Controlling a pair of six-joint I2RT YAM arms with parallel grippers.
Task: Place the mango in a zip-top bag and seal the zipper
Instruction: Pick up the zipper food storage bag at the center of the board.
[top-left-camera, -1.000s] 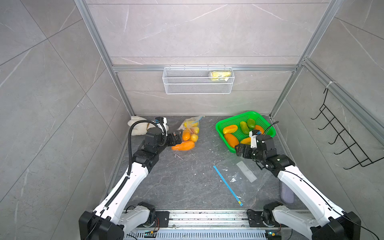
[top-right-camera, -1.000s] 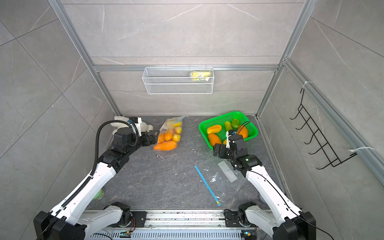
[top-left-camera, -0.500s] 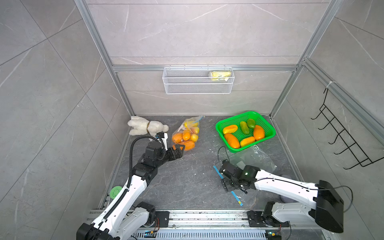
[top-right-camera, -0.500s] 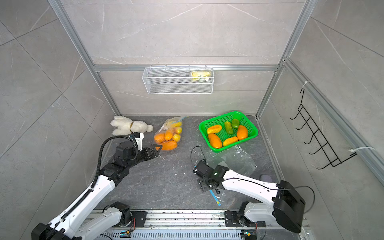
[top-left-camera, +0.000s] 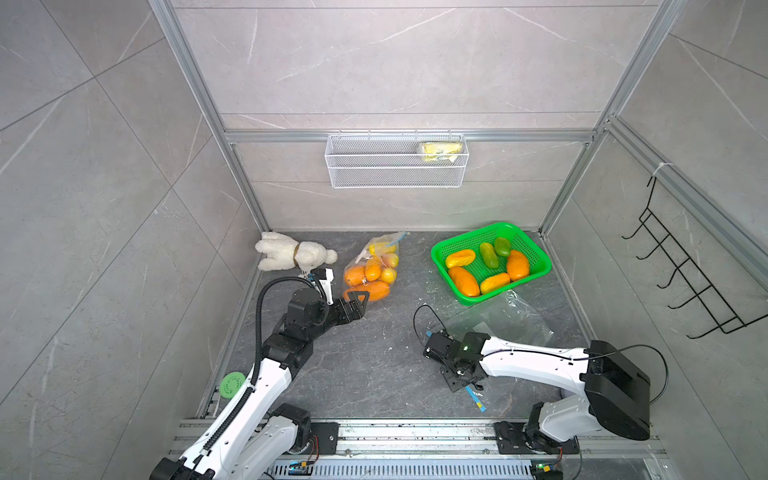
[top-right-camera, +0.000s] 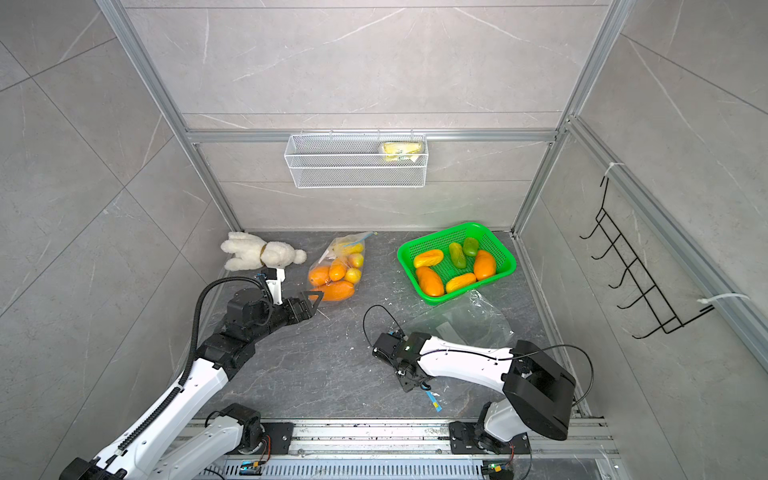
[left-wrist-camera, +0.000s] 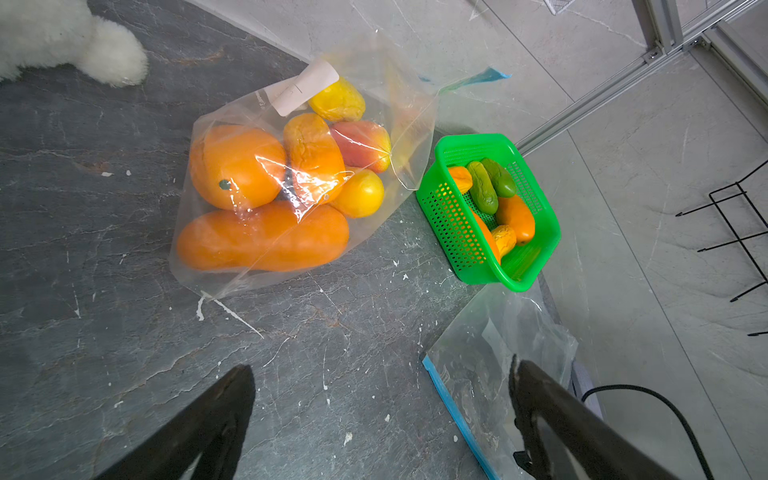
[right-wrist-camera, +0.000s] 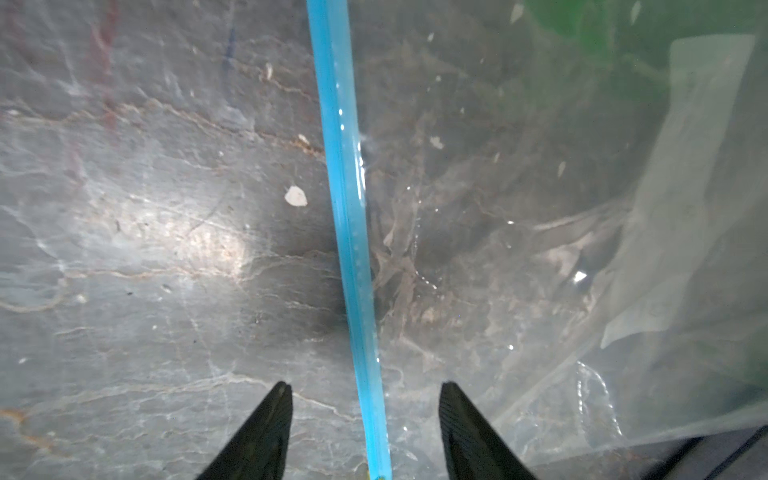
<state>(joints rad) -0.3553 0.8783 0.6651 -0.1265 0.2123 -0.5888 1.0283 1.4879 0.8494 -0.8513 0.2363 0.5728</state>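
Holding six fruits (top-left-camera: 463, 281): basket (top-left-camera: 434, 254); two bags (top-left-camera: 498, 320) nearby.

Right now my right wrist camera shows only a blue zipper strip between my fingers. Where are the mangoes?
Observer: The mangoes sit in a green basket next to the empty bag, at the back right.
Operator: Is the left gripper free?
Observer: Yes, the left gripper is open and empty, near a second bag full of fruit.
Operator: Anything else there?
Observer: A white stuffed toy lies in the back left corner, apart from that bag.
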